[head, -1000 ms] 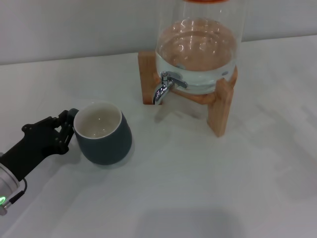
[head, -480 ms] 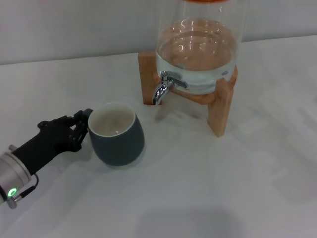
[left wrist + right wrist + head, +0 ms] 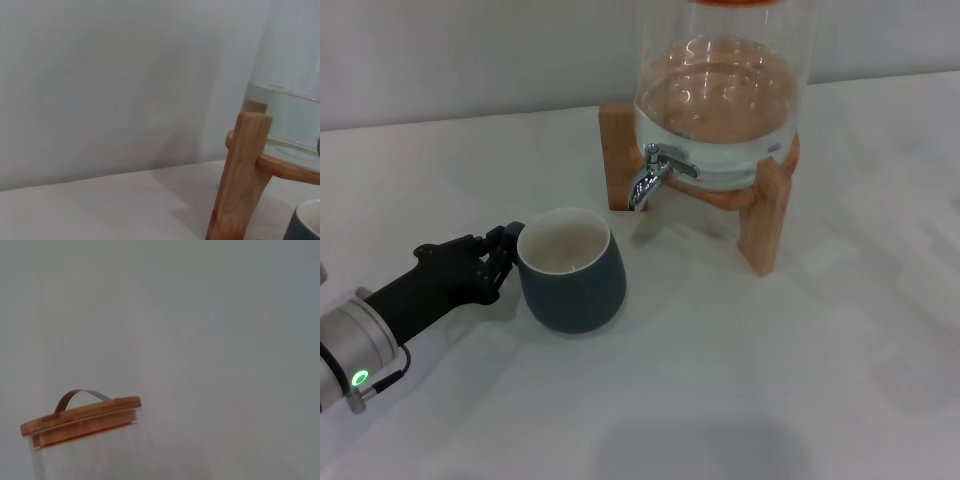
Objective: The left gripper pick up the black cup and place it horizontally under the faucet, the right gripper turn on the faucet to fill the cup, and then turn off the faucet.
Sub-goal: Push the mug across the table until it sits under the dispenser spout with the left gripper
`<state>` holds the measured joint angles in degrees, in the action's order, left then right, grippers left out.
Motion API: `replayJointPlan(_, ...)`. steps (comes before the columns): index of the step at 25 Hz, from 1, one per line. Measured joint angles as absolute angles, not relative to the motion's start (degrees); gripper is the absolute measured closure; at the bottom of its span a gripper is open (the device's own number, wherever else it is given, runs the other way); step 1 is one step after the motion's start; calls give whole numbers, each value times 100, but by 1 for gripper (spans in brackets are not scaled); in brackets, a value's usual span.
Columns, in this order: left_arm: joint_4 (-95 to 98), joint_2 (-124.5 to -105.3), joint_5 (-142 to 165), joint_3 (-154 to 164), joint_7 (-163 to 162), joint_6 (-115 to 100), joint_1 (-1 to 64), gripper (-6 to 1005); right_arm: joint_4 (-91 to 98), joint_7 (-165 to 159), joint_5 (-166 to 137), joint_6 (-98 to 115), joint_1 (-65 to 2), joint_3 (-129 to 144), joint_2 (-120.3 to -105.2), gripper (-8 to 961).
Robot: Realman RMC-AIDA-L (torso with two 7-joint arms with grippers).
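The black cup (image 3: 572, 272), dark grey-blue with a cream inside, stands upright on the white table, in front of and to the left of the faucet (image 3: 646, 180). My left gripper (image 3: 506, 254) reaches in from the left and is shut on the cup's handle side. A sliver of the cup's rim (image 3: 306, 224) shows in the left wrist view. The chrome faucet points down from the glass dispenser (image 3: 720, 100), with nothing under its spout. The right gripper is out of view.
The dispenser, partly filled with water, rests on a wooden stand (image 3: 765, 215), whose leg (image 3: 241, 175) appears close in the left wrist view. Its wooden lid (image 3: 82, 419) with a metal handle shows in the right wrist view. White table surface spreads in front and to the right.
My left gripper has carried the cup rightward and slightly nearer, toward the faucet. The dispenser and faucet have not moved.
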<state>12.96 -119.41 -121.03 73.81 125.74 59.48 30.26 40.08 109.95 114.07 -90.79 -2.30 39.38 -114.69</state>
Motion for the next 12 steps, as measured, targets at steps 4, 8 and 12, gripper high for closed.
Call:
replayJointPlan(4, 1294, -11947, -12102, 7402, 12572, 5859, 3107, 859, 4008, 10995, 11407, -9080, -228, 3937, -11469, 263)
replayJointPlan(8, 1284, -11946, -12102, 7449, 12570, 5806, 3183, 859, 4008, 10994, 11407, -9080, -228, 3938, -11469, 263)
replayJointPlan(12, 1280, -11946, -12102, 7617, 12501, 5593, 3286, 859, 4008, 10995, 11407, -9086, -225, 3938, -11469, 263)
